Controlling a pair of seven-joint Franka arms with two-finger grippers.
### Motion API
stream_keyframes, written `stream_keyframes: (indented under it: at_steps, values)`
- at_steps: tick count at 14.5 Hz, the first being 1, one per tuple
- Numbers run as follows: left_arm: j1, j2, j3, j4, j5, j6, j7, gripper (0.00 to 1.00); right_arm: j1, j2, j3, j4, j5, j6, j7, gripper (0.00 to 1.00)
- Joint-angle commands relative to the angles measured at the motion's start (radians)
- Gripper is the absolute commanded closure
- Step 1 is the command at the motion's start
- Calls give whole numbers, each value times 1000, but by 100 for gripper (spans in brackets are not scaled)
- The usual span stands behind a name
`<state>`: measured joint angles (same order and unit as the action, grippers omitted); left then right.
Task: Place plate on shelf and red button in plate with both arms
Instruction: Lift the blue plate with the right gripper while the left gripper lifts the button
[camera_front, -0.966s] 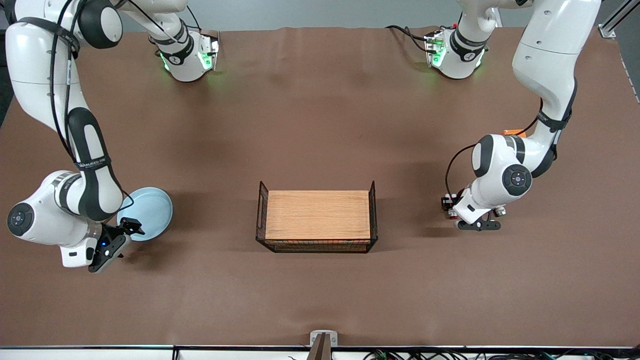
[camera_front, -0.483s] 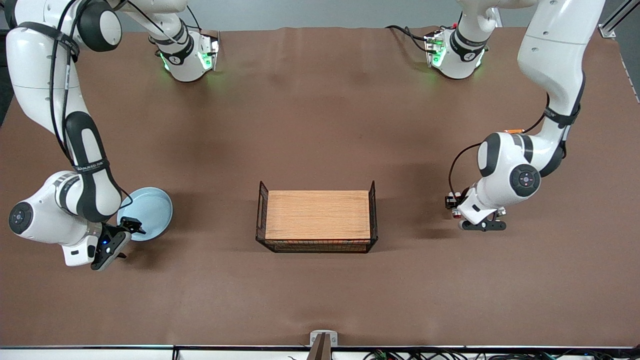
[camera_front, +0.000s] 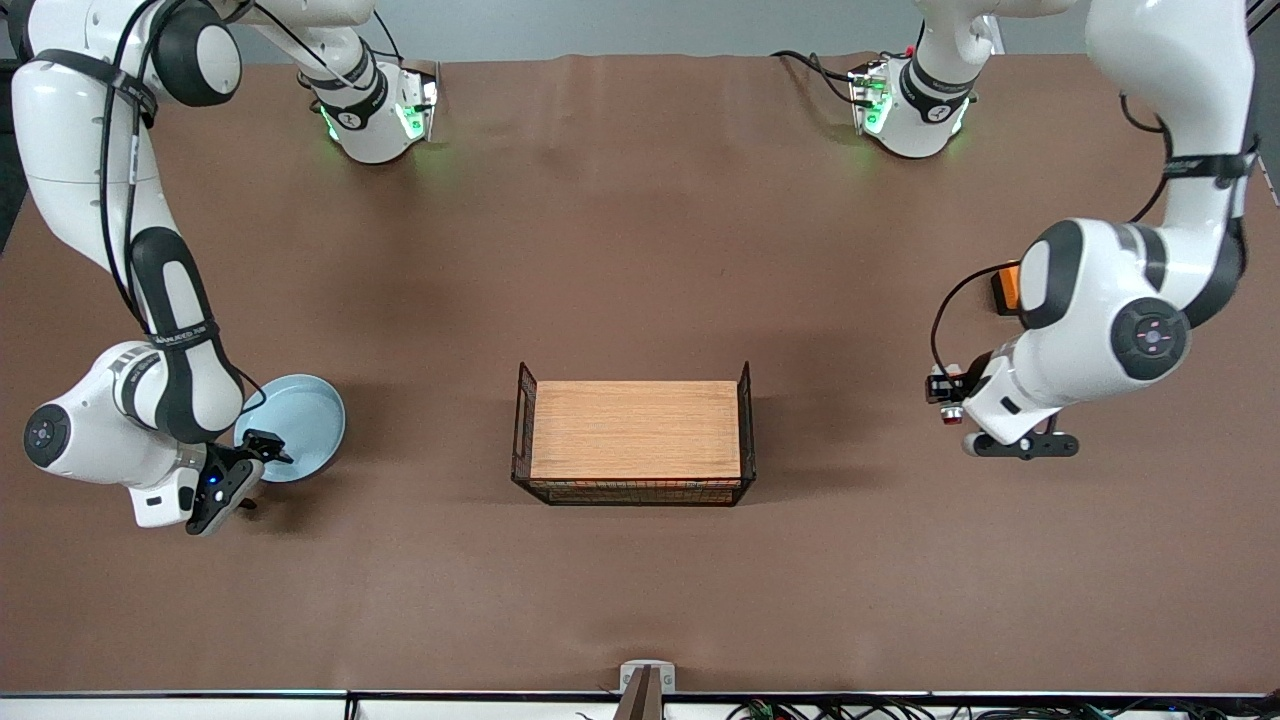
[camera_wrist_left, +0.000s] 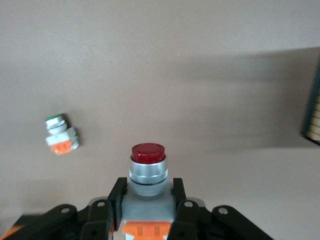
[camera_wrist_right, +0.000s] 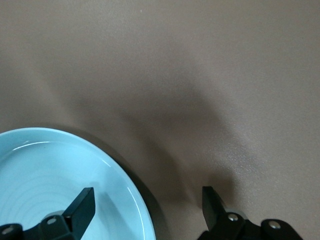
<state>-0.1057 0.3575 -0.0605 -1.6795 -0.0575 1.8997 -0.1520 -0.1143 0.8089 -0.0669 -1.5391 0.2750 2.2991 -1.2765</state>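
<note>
Straddling the plate's (camera_front: 296, 424) rim at the frame's lower left, the right gripper (camera_front: 258, 458) has its jaws open, one finger over the plate, one outside. At right, the left gripper (camera_front: 945, 396) clamps the red button (camera_wrist_left: 147, 167) above the table (camera_front: 640, 240).

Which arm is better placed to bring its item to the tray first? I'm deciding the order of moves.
Left, probably. The left gripper is already shut on the red button, held above the table. The right gripper is open, its fingers only straddling the rim of the plate, ungrasped. Both are similarly far from the tray.
</note>
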Motion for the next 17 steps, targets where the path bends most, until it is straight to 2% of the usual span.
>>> stream_keyframes:
  at_steps: [1, 6, 10, 12, 17]
  values:
    - [-3, 17, -21, 131, -37, -111, -64, 64, -8, -2, 7, 1, 24, -3, -27, 23]
    - [-8, 15, -39, 231, -65, -194, -159, 64, -15, -10, 4, 19, 18, -64, -20, 53]
    - [-8, 14, -70, 242, -62, -194, -288, 64, -31, -10, 2, 14, 21, -78, -20, 93]
    - [-11, 14, -73, 242, -62, -194, -310, 64, -38, -10, 4, 11, 23, -78, -15, 99]
    - [-6, 12, -97, 242, -67, -194, -377, 64, -39, -28, 4, 19, 26, -171, 52, 100]
